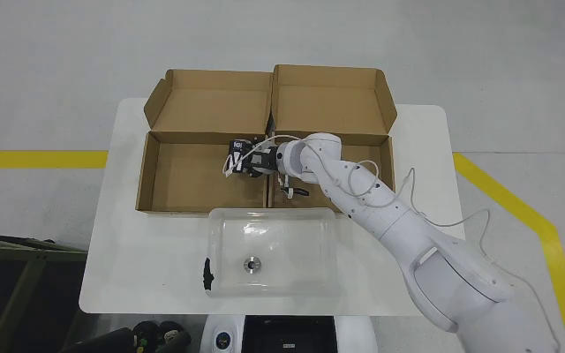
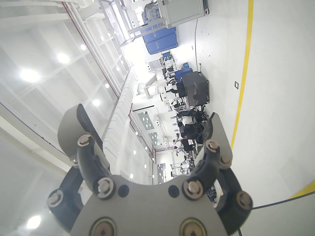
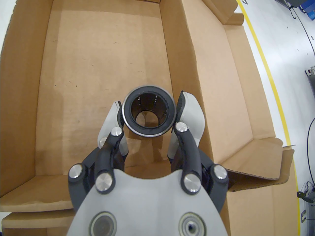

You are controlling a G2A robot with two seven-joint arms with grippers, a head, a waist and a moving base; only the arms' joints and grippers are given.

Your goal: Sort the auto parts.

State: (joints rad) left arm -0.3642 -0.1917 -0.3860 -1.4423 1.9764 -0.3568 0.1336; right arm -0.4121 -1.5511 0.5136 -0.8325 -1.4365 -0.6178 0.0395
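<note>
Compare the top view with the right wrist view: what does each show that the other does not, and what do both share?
Top view, not the wrist view: the clear bin with a small round part inside, on the white table. Right wrist view, not the top: the hollow bore of the black cylindrical part. Both: the right gripper shut on that part, over an open cardboard box.

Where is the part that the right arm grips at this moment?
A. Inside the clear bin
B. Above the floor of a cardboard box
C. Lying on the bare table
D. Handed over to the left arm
B: the right gripper has its jaws shut on the black cylindrical part, with the bare floor of the cardboard box beneath it. The clear bin sits apart, nearer the robot.
</note>
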